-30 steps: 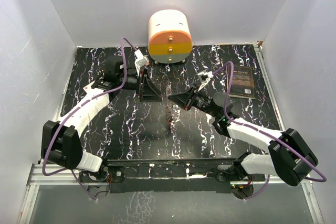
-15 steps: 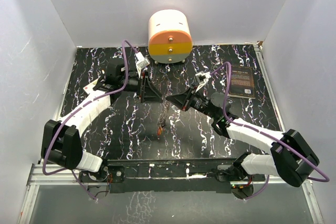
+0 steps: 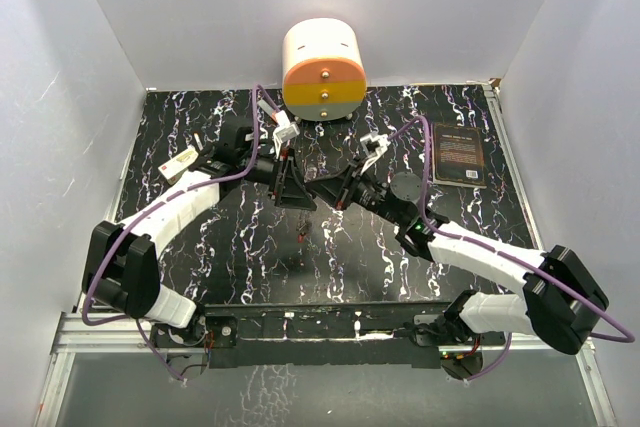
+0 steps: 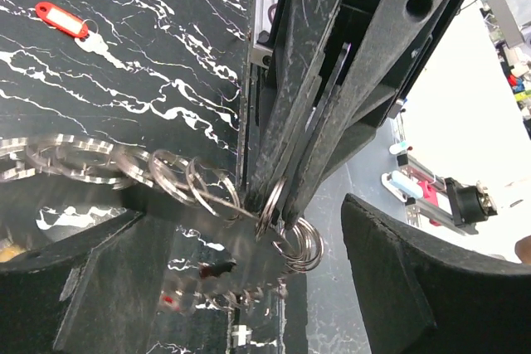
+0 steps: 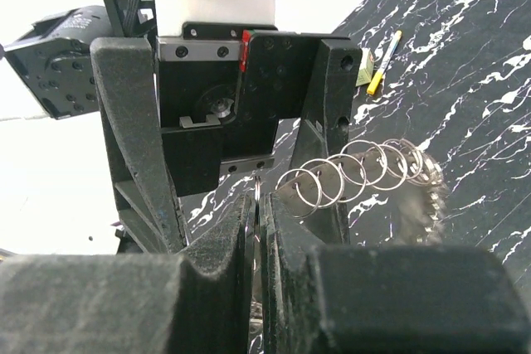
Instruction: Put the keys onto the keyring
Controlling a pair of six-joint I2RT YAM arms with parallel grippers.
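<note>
Above desk centre, right gripper (image 5: 257, 205) clamped on end ring of ring chain (image 5: 357, 167); toothed keyring (image 5: 425, 195) blurred at chain's far end. Left gripper (image 4: 245, 230) spread wide around pinched ring, holding nothing. Red key (image 4: 62, 21) lies on desk (image 4: 166, 64), well apart. Step, as judged: steadying chain for threading. Next calls for left closing squarely on ring. No legible writing.

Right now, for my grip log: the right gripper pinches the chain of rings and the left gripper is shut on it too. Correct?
No: the left gripper is open, jaws wide apart, per the left wrist view. The right gripper does pinch the chain of rings.
</note>
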